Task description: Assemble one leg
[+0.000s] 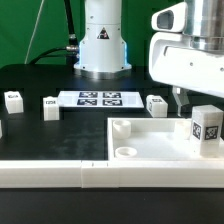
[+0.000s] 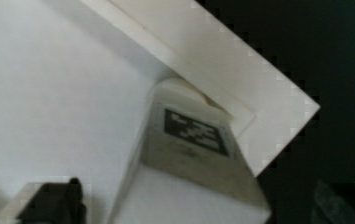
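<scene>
Hand [image 2: 195, 208] spread wide, fingers [image 2: 49, 203] either side of the leg [image 2: 199, 145], gaps visible, no contact. Leg stands upright at a corner of the panel [image 1: 140, 142], on the exterior view's right. Other small blocks [image 1: 50, 107] lie loose on the surface [image 1: 30, 80].

leg [image 1: 207, 129] upright on panel [image 1: 160, 140], bare floor beside

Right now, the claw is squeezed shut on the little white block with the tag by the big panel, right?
Not quite. The claw is open: the wrist view shows its fingers standing apart from the leg on either side, not squeezing it. The leg does have a tag and stands by the big panel.
</scene>
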